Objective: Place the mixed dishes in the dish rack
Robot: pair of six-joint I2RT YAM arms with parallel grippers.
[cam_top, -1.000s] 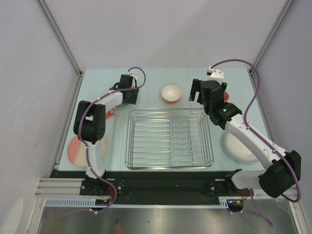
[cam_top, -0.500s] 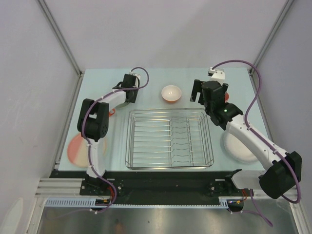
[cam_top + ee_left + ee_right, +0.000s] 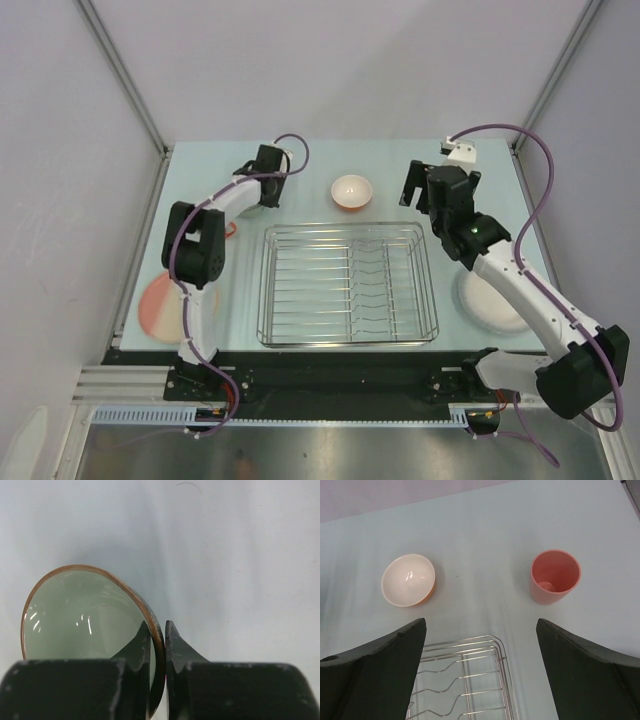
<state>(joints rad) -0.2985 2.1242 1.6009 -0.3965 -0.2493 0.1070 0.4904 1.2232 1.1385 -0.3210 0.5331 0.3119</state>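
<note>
The left pincer [image 3: 158, 630] is clamped on the green bowl [image 3: 80, 615] at its rim, one finger inside the wall and one outside. In the wrist view the grip sits at the bowl's 3 o'clock edge. The bowl sits at the far left of the table [image 3: 300, 200], hidden under the pincer in the top view. From there the rack [image 3: 262, 290] lies at about 5 o'clock and near, so the carry looks short: lift, then swing right and back toward the bases. The rack's wire rows run 9 to 3 o'clock, so the bowl would likely need tipping to stand between them. The right pincer [image 3: 480, 625] hangs with jaws wide apart over the rack's far right corner. The orange bowl [image 3: 408, 580] is at its 10 o'clock and the cup [image 3: 555, 576] at 2 — both nearer that arm.
</note>
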